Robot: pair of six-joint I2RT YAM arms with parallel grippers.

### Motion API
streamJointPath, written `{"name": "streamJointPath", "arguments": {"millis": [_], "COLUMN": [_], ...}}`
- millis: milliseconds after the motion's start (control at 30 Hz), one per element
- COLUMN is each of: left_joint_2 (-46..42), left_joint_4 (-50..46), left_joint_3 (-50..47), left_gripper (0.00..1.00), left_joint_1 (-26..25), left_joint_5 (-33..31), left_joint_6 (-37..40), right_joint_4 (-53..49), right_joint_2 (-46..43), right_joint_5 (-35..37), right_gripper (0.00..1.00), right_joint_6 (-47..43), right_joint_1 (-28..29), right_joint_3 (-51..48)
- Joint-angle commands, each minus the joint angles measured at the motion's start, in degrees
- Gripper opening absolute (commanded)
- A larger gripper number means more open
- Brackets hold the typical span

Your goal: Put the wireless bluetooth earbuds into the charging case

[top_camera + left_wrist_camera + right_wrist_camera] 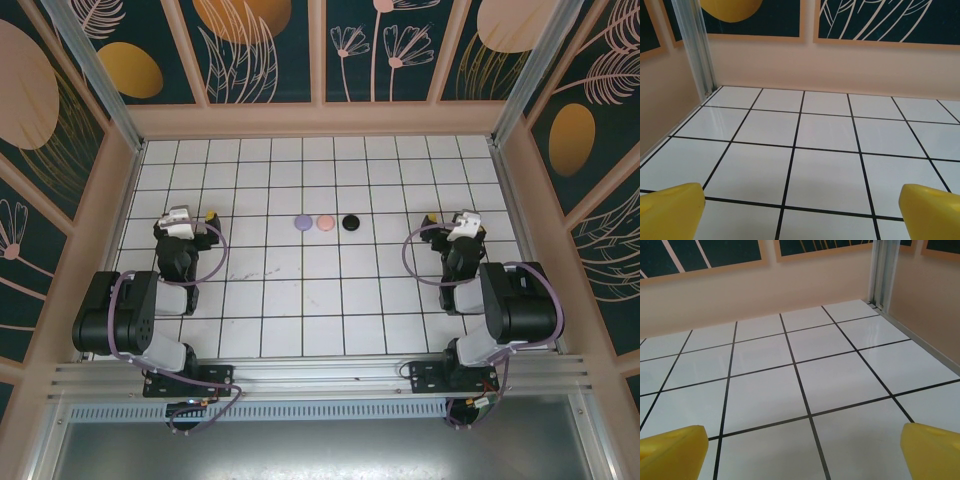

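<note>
Three round charging cases lie in a row at the middle of the white tiled floor: purple (303, 223), pink (325, 222) and black (350, 222). All three look closed. The wireless bluetooth earbuds are hidden. My left gripper (188, 214) is held up above the tiles, well to the left of the row, and is open. In its wrist view the left gripper (800, 212) has its yellow fingertips (670, 210) wide apart over bare tile. My right gripper (452, 217) sits to the right of the black case and is also open. The right gripper (802, 452) holds nothing between its fingertips (932, 450).
Peach walls (320, 120) with dark floral panels close in the tiled floor on three sides. Metal corner posts (695, 45) stand at the far corners. Both arm bases are bolted to the near rail (320, 375). Open tiles lie between the two grippers and the cases.
</note>
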Motion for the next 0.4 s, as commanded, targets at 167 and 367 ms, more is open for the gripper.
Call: {"name": "streamJointPath", "arguments": {"millis": [167,367], "left_joint_2": [0.2,0.1], "left_joint_4": [0.3,0.8], "left_joint_3": [0.3,0.0], "left_gripper": [0.99,0.99], "left_joint_1": [0.1,0.1], "left_joint_5": [-0.6,-1.1], "left_joint_6": [-0.8,-0.9], "right_joint_4": [0.5,0.4], "right_joint_2": [0.1,0.0], "right_joint_5": [-4.2,-6.6], "right_gripper": [0.99,0.99], "right_joint_6": [0.0,0.2], "right_joint_1": [-2.2,-3.2], "right_joint_3": [1.2,1.1]}}
